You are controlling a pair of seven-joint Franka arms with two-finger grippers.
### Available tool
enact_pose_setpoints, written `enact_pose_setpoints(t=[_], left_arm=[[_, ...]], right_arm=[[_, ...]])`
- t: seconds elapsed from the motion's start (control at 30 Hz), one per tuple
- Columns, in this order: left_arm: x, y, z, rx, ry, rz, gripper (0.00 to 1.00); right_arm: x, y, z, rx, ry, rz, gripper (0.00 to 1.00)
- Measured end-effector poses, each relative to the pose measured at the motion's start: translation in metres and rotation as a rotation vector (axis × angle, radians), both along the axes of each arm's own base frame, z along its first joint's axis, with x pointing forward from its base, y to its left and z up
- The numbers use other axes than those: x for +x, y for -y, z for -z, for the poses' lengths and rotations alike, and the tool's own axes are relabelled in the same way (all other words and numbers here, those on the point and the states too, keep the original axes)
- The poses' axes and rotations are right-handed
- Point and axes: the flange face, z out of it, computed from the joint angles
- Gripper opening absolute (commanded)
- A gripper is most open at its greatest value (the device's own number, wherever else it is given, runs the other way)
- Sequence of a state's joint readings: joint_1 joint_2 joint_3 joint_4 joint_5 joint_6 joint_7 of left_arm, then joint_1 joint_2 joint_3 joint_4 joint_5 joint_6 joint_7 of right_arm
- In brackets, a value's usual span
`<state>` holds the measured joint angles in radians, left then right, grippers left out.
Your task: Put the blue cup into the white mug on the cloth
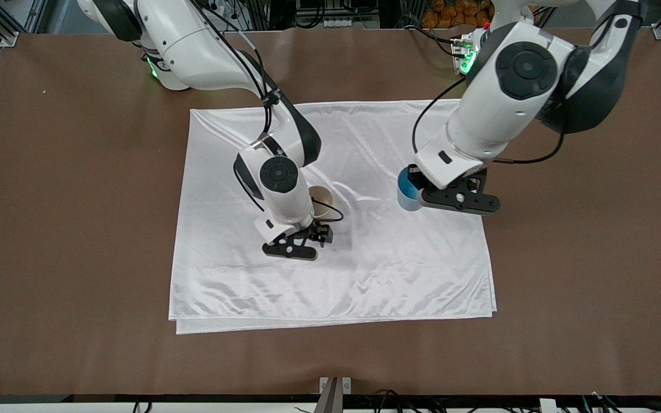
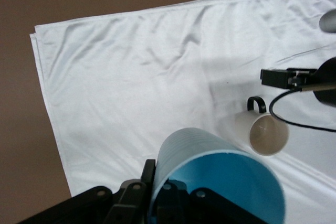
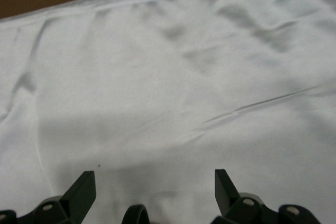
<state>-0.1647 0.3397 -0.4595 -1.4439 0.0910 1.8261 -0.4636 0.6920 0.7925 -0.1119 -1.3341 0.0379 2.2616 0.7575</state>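
Right gripper (image 1: 320, 234) w/ cable hangs just beside white mug (image 1: 320, 202), crowding its mouth.

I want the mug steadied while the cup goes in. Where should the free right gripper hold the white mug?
Probably across the rim wall, coming straight down. The white mug stands upright on the cloth, mouth up, and its small black handle is a loop too tight for the fingers. The right gripper, open and empty, hangs close beside it. The left gripper holds the blue cup.

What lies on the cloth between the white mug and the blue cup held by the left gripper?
Only bare, wrinkled white satin cloth lies between the cream ceramic mug and the light-blue plastic cup clamped in the left gripper; the front view shows it.
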Motion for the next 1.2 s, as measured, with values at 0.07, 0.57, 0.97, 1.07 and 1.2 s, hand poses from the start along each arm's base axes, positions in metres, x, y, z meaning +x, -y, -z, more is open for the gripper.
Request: enact_pose_setpoints(t=[0.07,0.57,0.97,1.07,1.2], left_arm=[[-0.005,0.012,0.005,-0.001,-0.008,-0.009,0.00],[-0.035,0.092,0.050,-0.049,-0.035,-0.084,0.00],[-0.051,0.131,0.083,-0.073,-0.049,-0.100,0.00],[-0.052,0.136,0.092,-0.073,-0.058,-0.105,0.00],[-0.061,0.149,0.109,-0.064,-0.079,-0.100,0.00]], right_arm=[[0.008,0.011,-0.005,-0.010,0.013,0.012,1.00],[0.071,0.125,-0.019,-0.109,0.060,0.007,1.00],[0.111,0.245,-0.021,-0.158,0.036,-0.066,1.00],[0.118,0.271,-0.027,-0.164,0.039,-0.085,1.00],[0.123,0.302,-0.037,-0.173,0.028,-0.108,1.00]])
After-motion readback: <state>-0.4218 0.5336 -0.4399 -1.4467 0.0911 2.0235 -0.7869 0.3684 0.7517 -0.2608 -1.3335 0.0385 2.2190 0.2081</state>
